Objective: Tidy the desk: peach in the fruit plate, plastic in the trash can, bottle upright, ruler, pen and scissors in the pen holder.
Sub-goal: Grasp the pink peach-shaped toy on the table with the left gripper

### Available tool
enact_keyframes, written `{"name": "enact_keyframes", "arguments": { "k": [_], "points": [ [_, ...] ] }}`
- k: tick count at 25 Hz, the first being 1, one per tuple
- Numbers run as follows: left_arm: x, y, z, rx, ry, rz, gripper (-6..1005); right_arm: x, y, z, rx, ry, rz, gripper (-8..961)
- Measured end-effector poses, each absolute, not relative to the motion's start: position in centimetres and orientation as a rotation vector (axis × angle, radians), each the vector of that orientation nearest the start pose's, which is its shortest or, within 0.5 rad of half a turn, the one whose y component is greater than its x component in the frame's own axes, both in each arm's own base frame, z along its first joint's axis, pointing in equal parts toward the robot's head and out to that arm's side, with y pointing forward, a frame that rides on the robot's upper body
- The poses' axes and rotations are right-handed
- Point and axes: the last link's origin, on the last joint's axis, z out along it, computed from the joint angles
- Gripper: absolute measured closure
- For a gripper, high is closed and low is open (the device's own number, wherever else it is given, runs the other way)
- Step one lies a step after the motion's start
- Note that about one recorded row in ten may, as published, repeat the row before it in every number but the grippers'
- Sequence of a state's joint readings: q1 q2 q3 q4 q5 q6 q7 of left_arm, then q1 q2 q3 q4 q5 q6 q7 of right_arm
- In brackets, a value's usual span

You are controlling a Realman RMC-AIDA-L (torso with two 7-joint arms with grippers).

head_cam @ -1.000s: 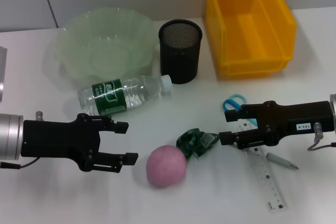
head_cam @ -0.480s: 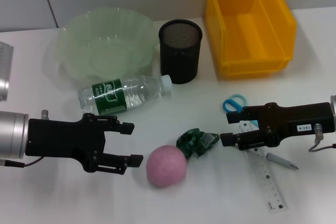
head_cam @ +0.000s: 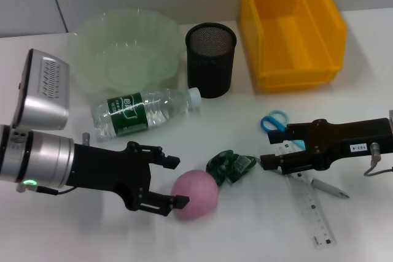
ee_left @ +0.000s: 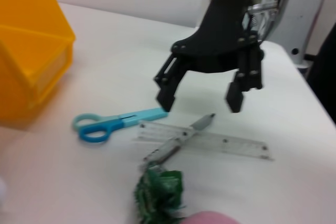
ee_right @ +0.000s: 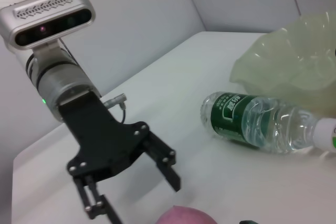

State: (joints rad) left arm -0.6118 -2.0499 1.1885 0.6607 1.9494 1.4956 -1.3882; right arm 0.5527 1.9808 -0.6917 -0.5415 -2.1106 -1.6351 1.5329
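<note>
Left pincer wide apart, tips near peach; right pincer apart, empty, above ruler

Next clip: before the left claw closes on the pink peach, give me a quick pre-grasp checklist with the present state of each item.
1. Left claw open: ok, fingers spread.
2. Pink round peach lined up with it: ok, the near fingertip reaches the peach's side; whether they touch, cannot tell.
3. Neighbours clear of the grasp: not ok, the crumpled green plastic lies right against the peach's far side.
4. Pale green scalloped fruit plate free to receive: ok, nothing in it.
5. Path to the plate: cannot tell; the clear plastic bottle with a green label lies on its side between.
6. Right claw out of the way: ok, open above the ruler, beyond the plastic.
</note>
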Motion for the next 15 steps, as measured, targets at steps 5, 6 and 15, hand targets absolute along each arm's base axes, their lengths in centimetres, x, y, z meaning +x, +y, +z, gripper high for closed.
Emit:
{"name": "enact_keyframes", "arguments": {
  "k": [5, 6, 15],
  "points": [
    [-22.6, 32.8, -5.8, -3.11, -0.292, -0.301, 236, 28.4, 31.8, 1.1, -2.839, 0.919, 0.587, 124],
    [-22.6, 32.8, -5.9, -3.111, -0.293, -0.298, 237, 28.4, 31.8, 1.1, -2.838, 0.918, 0.586, 124],
    [-22.8, 32.6, -7.1, -3.124, -0.305, -0.239, 247, 28.4, 31.8, 1.1, -2.836, 0.918, 0.583, 125]
  ]
}}
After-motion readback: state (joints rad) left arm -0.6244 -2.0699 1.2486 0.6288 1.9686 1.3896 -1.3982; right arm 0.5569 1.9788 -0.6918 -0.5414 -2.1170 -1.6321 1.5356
